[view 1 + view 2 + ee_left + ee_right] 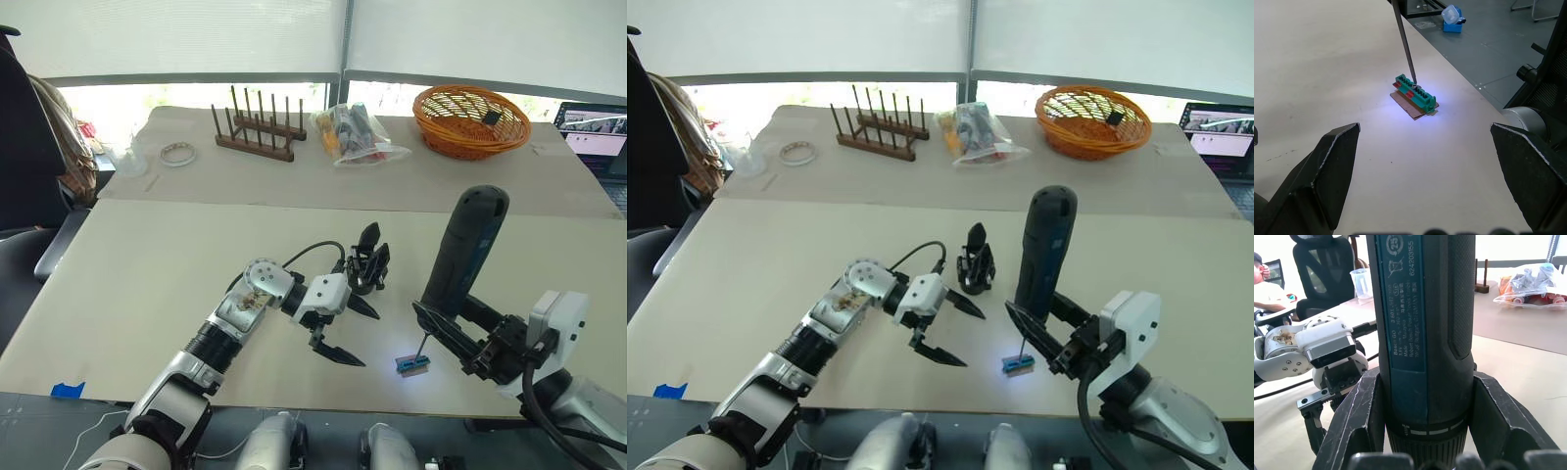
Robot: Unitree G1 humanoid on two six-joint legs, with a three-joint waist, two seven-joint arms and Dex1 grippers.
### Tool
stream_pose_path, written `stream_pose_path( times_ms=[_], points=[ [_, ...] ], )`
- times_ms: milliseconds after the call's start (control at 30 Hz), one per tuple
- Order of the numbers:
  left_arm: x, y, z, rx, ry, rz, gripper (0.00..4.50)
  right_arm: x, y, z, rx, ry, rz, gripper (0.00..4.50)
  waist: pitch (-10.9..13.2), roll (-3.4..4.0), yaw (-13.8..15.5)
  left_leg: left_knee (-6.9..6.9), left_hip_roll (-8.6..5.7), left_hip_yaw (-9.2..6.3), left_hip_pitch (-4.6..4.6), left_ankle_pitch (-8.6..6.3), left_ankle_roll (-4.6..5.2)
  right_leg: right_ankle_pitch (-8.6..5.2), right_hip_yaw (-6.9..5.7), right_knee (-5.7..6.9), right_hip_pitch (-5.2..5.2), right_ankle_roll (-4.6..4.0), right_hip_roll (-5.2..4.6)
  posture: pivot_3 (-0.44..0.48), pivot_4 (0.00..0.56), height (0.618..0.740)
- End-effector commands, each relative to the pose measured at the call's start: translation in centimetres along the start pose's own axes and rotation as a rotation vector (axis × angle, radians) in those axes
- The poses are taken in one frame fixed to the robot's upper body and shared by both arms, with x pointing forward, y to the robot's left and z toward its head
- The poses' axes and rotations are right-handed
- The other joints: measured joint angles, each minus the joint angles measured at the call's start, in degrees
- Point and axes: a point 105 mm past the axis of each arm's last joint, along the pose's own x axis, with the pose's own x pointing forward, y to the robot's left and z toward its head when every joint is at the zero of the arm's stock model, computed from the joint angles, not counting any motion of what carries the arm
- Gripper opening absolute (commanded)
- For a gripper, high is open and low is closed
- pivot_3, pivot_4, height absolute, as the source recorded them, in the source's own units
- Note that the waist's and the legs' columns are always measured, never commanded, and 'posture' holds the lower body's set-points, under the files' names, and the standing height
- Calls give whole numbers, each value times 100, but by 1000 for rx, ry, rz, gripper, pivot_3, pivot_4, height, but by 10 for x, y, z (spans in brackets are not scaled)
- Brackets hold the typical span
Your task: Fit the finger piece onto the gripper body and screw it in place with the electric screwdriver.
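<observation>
Screw pickup in hand: right tool (460,345) clamps the screwdriver (464,257), bit on the green block (412,364). Left tool (345,331) gapes empty (beside body (368,262)). Next: carry the screw over.

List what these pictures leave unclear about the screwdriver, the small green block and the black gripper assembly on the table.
- Screwdriver: in the right wrist view the right gripper clamps it and its bit is cut off by the bottom edge.
- Green block: whether the bit tip has picked up a screw is too small to tell.
- Gripper body: in plain view just beyond the open left gripper in the head views; whether the finger piece is already fitted cannot be told.
</observation>
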Motion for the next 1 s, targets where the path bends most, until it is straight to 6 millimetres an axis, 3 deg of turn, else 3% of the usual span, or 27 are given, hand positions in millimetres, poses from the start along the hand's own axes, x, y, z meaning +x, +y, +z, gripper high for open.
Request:
stream_pose_path(
  times_ms=[33, 1000],
  points=[
    [1, 0, 8, 47, -12, -8, 4500, 1, 5, 13, -31, -62, 24, 1968, 0, 0, 0, 0, 0, 0, 0, 0, 0, 0, 0, 0, 0, 0, 0, 0, 150, 740],
    [0, 1, 9, 46, -12, -2, 4500, 1, 4, 12, -39, -61, 31, 1968, 0, 0, 0, 0, 0, 0, 0, 0, 0, 0, 0, 0, 0, 0, 0, 0, 150, 740]
  ],
)
